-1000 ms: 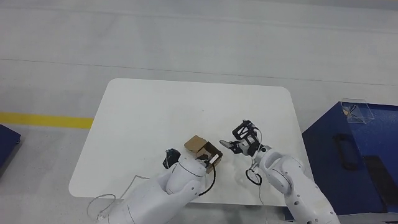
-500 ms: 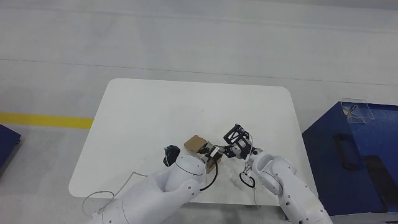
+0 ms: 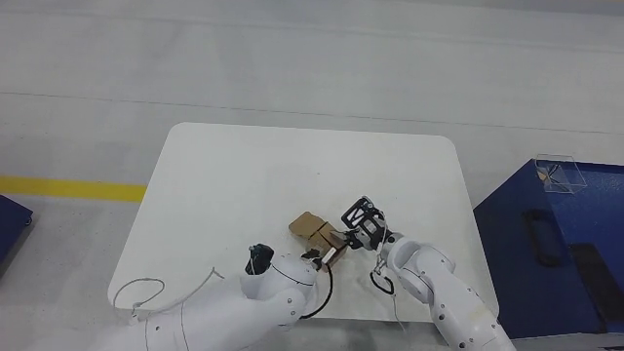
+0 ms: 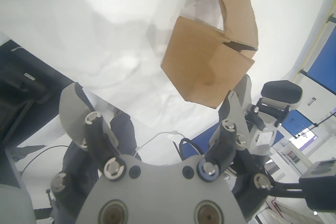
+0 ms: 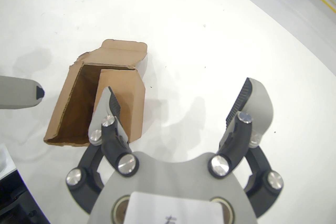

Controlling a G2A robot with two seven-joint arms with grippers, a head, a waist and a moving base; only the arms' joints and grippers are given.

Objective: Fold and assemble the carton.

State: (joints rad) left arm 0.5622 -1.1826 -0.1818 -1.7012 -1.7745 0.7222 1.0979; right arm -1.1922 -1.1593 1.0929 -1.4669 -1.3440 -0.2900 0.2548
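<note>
The right gripper (image 5: 178, 88), fingers apart like the left gripper's (image 4: 157, 86), needed to press the open brown cardboard carton's (image 5: 76, 104) flap (image 5: 123, 88) inward squarely, without crushing.

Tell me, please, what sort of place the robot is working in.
Probably a factory hall or test floor: a wide grey floor with yellow lane lines, a white table, and a blue cabinet beside it.

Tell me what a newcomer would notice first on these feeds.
A brown, half-folded carton lies open-ended on the white table, near the robot-side edge. The right tool is open, right at the carton's open end. The left tool, also open, faces the carton from the opposite side.
</note>
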